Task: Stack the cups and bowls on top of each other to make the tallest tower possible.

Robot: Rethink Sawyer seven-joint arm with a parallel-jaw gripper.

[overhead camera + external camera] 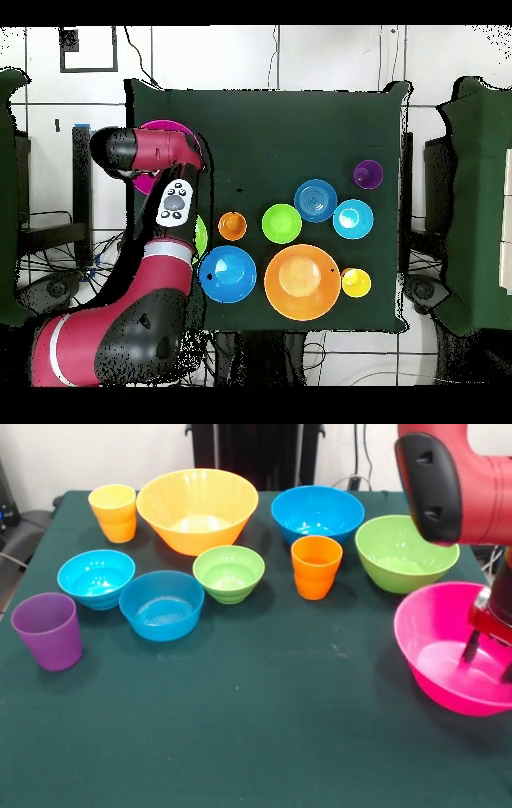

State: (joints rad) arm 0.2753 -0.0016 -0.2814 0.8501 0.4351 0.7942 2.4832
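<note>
On green table (264, 744), near right: large pink bowl (448, 640), gripper (486, 658) lowered inside, fingers parted, holding nothing. Far centre: large orange bowl (197, 508). Left: 3 small bowls. Orange cup (316, 566) mid-table. No tower stacked.

Red arm (456, 480) bent low, gripper (488, 656) pointing down, fingers parted

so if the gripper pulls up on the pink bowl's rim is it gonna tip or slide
The pink bowl is glossy, so it may well slip. It's wide with a narrower base, so a one-sided lift by the gripper would probably tilt it. It looks rigid and light.
</note>
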